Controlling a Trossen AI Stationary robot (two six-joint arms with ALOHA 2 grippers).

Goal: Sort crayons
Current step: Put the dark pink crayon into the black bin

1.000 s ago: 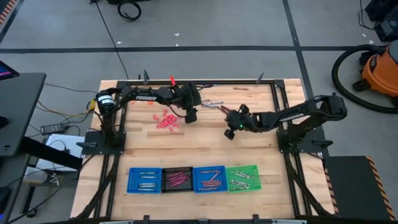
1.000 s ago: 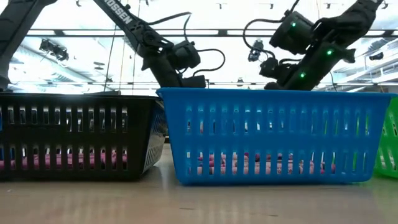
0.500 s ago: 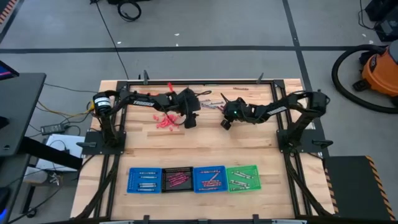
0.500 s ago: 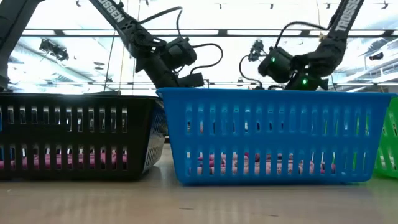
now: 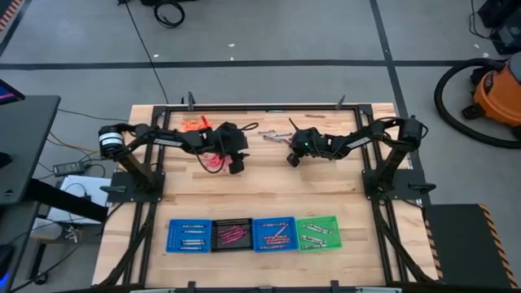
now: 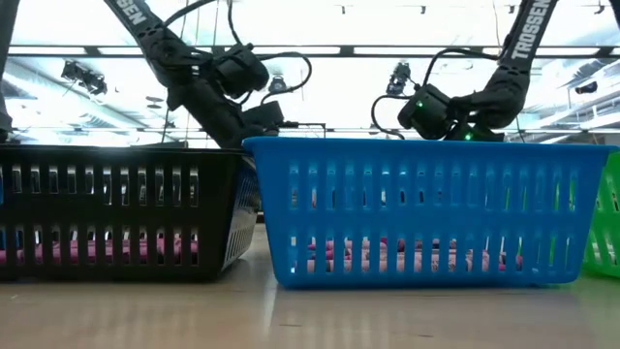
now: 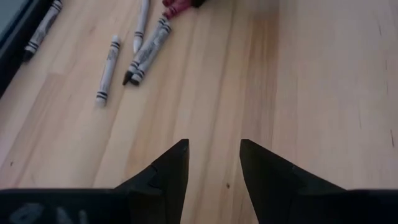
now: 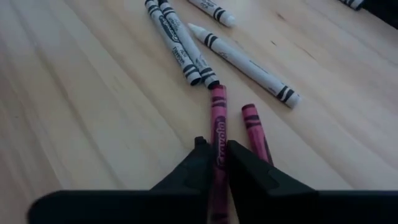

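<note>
Gripping a maroon crayon (image 8: 217, 140) between its two fingers, the right gripper (image 8: 214, 163) sits low over the bare wood at the far middle of the table (image 5: 326, 203). Its jaws stand nearly closed, pinched on that one stick, which runs out ahead of them toward 12 o'clock in the right wrist view. A second maroon crayon (image 8: 254, 127) lies just beside it on the boards, apart from the fingers. Several grey crayons (image 8: 239, 56) lie scattered beyond, from 11 to 1 o'clock.

The left gripper (image 7: 213, 163) hovers over bare wood with jaws partly open and nothing between them; grey crayons (image 7: 144, 53) lie ahead of it at 11 o'clock. In the overhead view a loose red pile (image 5: 213, 159) lies by that arm.

Four trays stand in a row at the near edge: blue tray (image 5: 189, 236), black tray (image 5: 231, 236), second blue tray (image 5: 273, 234) and green tray (image 5: 317, 233), each already holding crayons.

Judgement: the pick-up step is in hand on the right side. The next move calls for a clean lift without dragging the neighbouring stick, then carriage toward 6 o'clock to whichever tray takes maroon; the black tray appears to hold reddish sticks.
</note>
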